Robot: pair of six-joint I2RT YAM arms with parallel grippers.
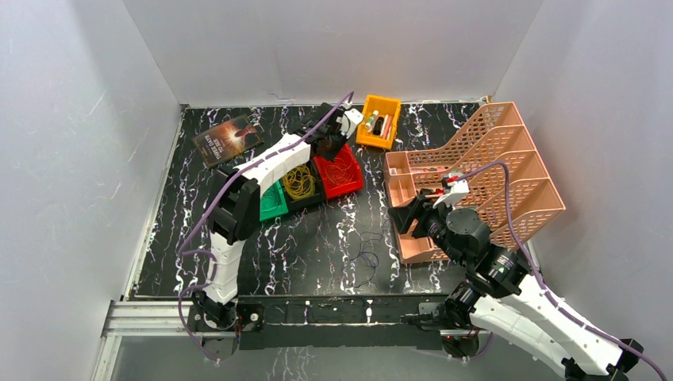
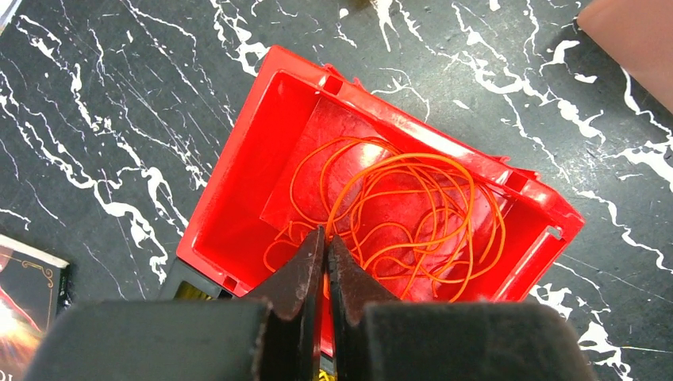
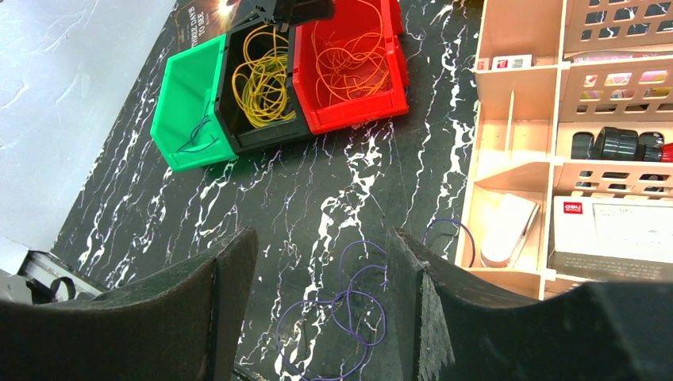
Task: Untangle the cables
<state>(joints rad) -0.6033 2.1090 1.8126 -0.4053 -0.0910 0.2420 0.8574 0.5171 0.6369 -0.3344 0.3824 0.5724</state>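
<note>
My left gripper (image 2: 326, 232) hangs over the red bin (image 2: 238, 167), shut, with a strand of the orange cable (image 2: 413, 206) running into its tips; the other orange loops lie in the bin. In the top view this gripper (image 1: 333, 143) is at the bin's far side (image 1: 341, 176). A yellow cable (image 3: 262, 75) fills the black bin beside it. A thin purple piece (image 3: 194, 141) lies in the green bin (image 3: 178, 103). A purple cable (image 3: 349, 305) lies looped on the table below my right gripper (image 3: 321, 236), which is open and empty.
A pink desk organizer (image 1: 492, 151) with small items stands at the right, close to the right arm. A small orange bin (image 1: 378, 121) sits at the back. A book (image 1: 228, 139) lies at the back left.
</note>
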